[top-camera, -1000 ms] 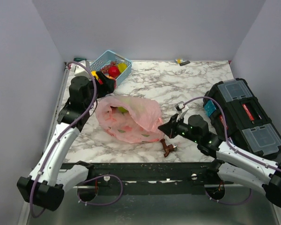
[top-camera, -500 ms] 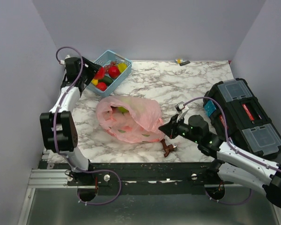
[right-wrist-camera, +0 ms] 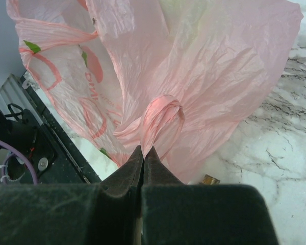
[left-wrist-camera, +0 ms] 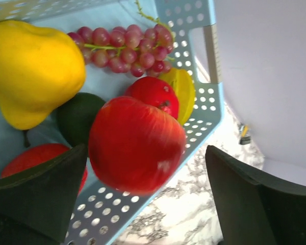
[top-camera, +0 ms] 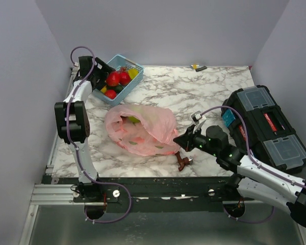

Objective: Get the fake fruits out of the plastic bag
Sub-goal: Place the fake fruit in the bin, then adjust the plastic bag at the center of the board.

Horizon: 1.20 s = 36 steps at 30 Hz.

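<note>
The pink plastic bag [top-camera: 140, 127] lies crumpled in the middle of the marble table, with a yellow-green fruit [top-camera: 134, 119] showing at its mouth. My right gripper [top-camera: 178, 139] is shut on a twisted handle of the bag [right-wrist-camera: 160, 115], seen up close in the right wrist view [right-wrist-camera: 144, 149]. My left gripper [top-camera: 104, 79] is at the light blue basket, jaws wide open [left-wrist-camera: 145, 153]. A blurred red apple [left-wrist-camera: 135, 145] sits between the fingers over the basket's edge, clear of the right finger.
The light blue basket [top-camera: 123, 64] at the back left holds a yellow pear [left-wrist-camera: 30, 66], grapes [left-wrist-camera: 127, 48], a second red fruit [left-wrist-camera: 153, 94] and a dark green one [left-wrist-camera: 76, 117]. A brown tap-like piece [top-camera: 183, 161] lies near the front edge. A black toolbox [top-camera: 265, 125] stands right.
My left arm has swung from beside the bag to the basket, carrying the red apple. Its jaws now stand open around the apple. The right gripper has kept its hold.
</note>
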Motion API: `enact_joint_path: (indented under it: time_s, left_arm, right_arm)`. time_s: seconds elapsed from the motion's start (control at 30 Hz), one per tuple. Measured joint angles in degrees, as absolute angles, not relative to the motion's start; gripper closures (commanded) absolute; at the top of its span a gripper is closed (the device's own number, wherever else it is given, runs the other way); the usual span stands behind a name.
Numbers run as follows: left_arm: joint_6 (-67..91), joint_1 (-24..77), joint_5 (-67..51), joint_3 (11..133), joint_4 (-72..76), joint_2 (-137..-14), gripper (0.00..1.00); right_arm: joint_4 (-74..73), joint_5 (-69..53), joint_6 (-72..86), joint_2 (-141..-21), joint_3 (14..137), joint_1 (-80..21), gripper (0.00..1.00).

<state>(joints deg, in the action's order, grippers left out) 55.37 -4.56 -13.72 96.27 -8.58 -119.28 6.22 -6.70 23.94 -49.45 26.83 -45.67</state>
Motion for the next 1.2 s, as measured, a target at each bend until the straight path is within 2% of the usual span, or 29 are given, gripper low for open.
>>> enact_joint_path:
  time_s: [0.23,0.37,0.53,0.67,0.83,1.2]
  left_arm:
    - [52.2,-4.5,-11.7,98.4,-16.6,-118.9,0.01]
    - [50.7,-4.6,-11.2,97.4,-21.4,-114.6,0.03]
    - [52.1,-4.6,-15.8,85.6,-20.0,-98.8,0.06]
    - [52.1,-4.3,-22.8,75.0,-16.5,-82.9,0.07]
    - [49.2,-2.1,-30.9,66.4,-13.4,-68.6,0.09]
    - [34.6,17.4,-39.3,50.8,-15.6,-36.9,0.12]
  right_arm:
    - [6.0,-6.7,24.0,-50.9,26.8,-45.7,0.99]
    - [6.1,-7.3,24.6,-53.0,26.9,-45.7,0.99]
    - [6.4,-8.3,26.0,-54.2,27.2,-45.7,0.99]
    - [7.0,-8.7,27.0,-54.8,28.4,-45.7,0.99]
    - [9.0,-9.6,28.6,-56.2,28.5,-45.7,0.99]
    - [10.0,-10.7,30.8,-57.2,29.8,-45.7,0.99]
